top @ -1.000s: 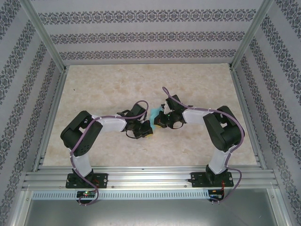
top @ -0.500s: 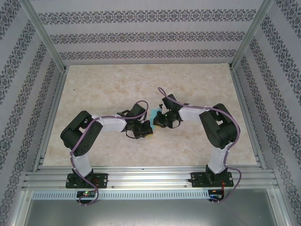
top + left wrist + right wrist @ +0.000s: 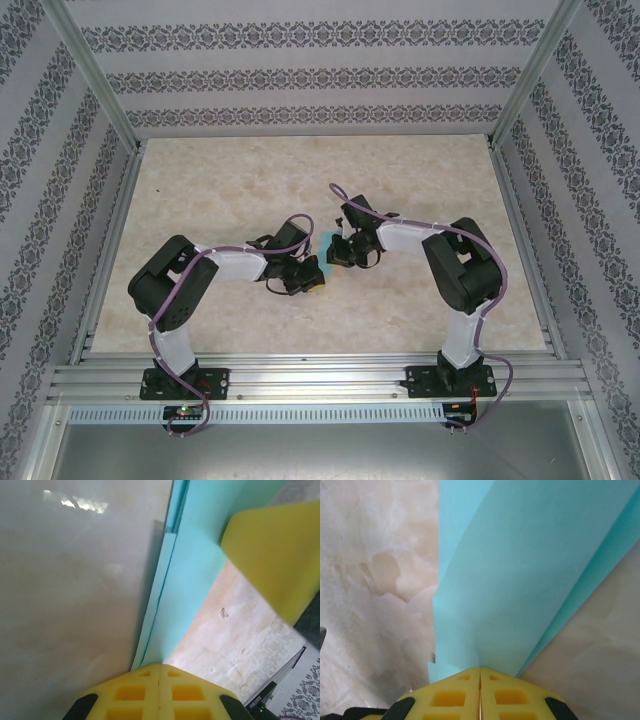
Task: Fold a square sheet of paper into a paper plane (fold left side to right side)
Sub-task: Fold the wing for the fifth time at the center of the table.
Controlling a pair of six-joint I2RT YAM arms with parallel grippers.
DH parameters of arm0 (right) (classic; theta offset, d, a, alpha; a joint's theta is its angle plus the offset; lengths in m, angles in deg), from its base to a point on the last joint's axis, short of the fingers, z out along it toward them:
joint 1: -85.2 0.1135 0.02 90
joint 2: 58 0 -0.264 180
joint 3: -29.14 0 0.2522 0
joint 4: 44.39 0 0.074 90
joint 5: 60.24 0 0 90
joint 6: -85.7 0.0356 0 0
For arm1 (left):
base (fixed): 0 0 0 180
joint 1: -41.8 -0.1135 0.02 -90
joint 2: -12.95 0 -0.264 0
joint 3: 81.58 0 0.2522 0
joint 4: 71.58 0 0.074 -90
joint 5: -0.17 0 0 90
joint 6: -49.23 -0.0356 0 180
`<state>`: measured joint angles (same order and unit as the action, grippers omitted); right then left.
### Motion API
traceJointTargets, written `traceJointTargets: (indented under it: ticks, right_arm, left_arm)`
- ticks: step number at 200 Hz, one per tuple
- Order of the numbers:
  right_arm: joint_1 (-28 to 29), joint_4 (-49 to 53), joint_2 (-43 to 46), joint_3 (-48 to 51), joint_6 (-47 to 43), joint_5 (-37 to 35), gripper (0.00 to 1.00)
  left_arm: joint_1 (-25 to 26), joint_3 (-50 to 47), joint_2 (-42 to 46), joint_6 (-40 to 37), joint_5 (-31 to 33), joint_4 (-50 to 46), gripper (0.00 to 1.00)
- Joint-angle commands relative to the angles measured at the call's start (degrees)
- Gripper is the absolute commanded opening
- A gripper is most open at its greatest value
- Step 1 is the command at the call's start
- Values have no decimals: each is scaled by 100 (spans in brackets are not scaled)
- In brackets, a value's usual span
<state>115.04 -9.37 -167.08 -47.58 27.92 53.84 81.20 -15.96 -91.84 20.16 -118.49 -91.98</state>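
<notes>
The light turquoise sheet of paper (image 3: 326,242) is folded into layers and held between both grippers near the table's middle. My left gripper (image 3: 312,281) is shut on the paper's near end. In the left wrist view its yellow pads meet at the gripper (image 3: 159,666) and the layered paper (image 3: 192,565) rises from them, with the right gripper's yellow finger (image 3: 272,550) behind. My right gripper (image 3: 336,251) is shut and presses on the paper partway along. In the right wrist view the paper (image 3: 520,565) fans out from the closed gripper (image 3: 480,669). Its full outline is hidden by the grippers.
The beige marbled table (image 3: 230,185) lies open on all sides of the grippers. Patterned walls with metal posts (image 3: 95,70) enclose it at the back and sides. An aluminium rail (image 3: 320,380) carries the arm bases along the near edge.
The right arm has reached further left and away, carrying its gripper a little towards the back left. The left arm has stayed put.
</notes>
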Motion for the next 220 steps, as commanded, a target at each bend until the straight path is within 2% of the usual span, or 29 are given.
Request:
traceJointTargets:
  ticks: [1, 123, 190, 220]
  right_arm:
    - [-213, 77, -157, -221, -274, -496, 9]
    - [-872, 501, -595, -885, -841, -613, 10]
    - [-1216, 508, -885, -1397, -820, -565, 10]
    - [-1309, 415, -717, -1441, -770, -518, 11]
  left_arm:
    - [16, -358, -397, 89, 309, -645, 0]
    - [-2, -474, -340, 125, 297, -541, 0]
    - [-2, -483, -334, 136, 292, -506, 0]
    - [-2, -497, -323, 135, 286, -477, 0]
